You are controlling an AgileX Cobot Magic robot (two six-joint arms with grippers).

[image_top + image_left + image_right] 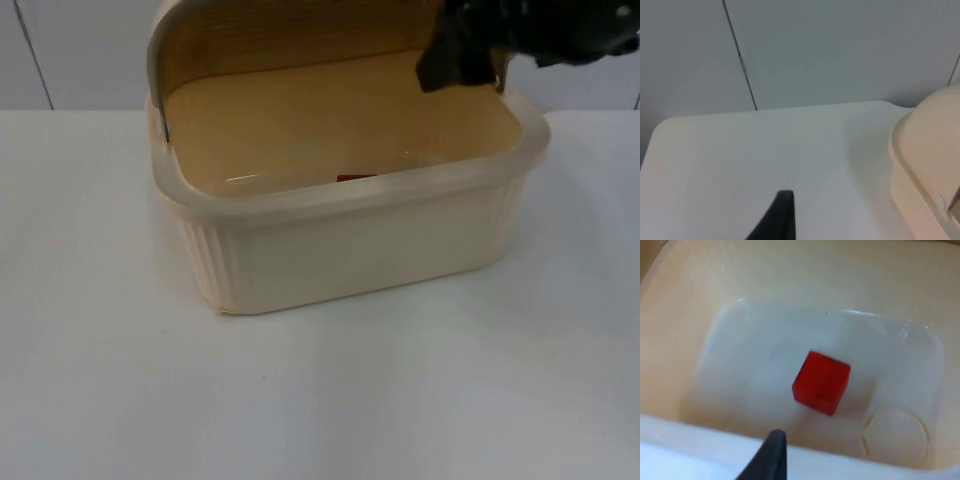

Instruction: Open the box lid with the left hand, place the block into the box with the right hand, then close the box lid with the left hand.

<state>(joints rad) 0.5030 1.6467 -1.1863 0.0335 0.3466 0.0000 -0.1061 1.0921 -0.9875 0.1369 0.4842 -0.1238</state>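
Note:
The cream box (350,250) stands mid-table with its lid (290,40) swung up at the back. A red block (356,179) lies loose on the box floor, just behind the front rim. My right gripper (460,55) hangs over the box's back right corner. In the right wrist view the red block (821,382) rests flat inside the box (700,437), well below my right gripper (771,455) and apart from it. My left gripper (782,217) waits over bare table to the left of the box (930,150), not touching it.
White table (320,400) spreads in front of the box and to both sides. The grey partition wall (840,50) closes off the table behind the box.

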